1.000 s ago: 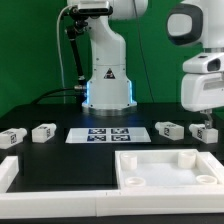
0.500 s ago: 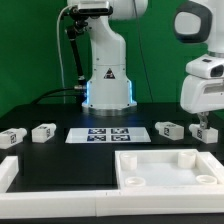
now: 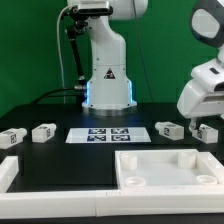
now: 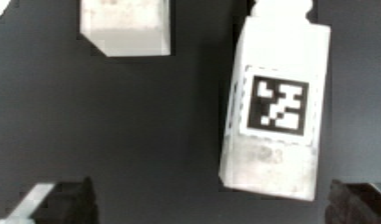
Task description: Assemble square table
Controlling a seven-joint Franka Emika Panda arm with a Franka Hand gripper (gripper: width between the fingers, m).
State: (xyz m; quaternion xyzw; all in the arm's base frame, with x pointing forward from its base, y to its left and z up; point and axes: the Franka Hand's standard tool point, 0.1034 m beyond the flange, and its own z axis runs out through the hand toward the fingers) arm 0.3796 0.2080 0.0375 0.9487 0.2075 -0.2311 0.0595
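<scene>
The square table's top (image 3: 170, 166), a white slab with a raised rim and corner holes, lies at the front of the black table, on the exterior view's right. Several short white tagged legs lie behind it: two on the left (image 3: 43, 131) and two on the right (image 3: 168, 129). My gripper (image 3: 196, 121) hangs tilted over the rightmost leg (image 3: 209, 132). In the wrist view that leg (image 4: 276, 105) lies lengthwise, tag up, beyond the open gripper (image 4: 208, 205), and its near end reaches between the dark fingertips (image 4: 59, 203). A second leg (image 4: 128, 28) lies farther off. Nothing is held.
The marker board (image 3: 104, 134) lies flat at the table's middle, in front of the robot base (image 3: 108, 85). White border bars (image 3: 8, 176) run along the left and front edges. A green backdrop stands behind.
The hand has tilted and its fingers swung toward the exterior view's left while staying over the rightmost leg. The jaws stay open. No part has moved.
</scene>
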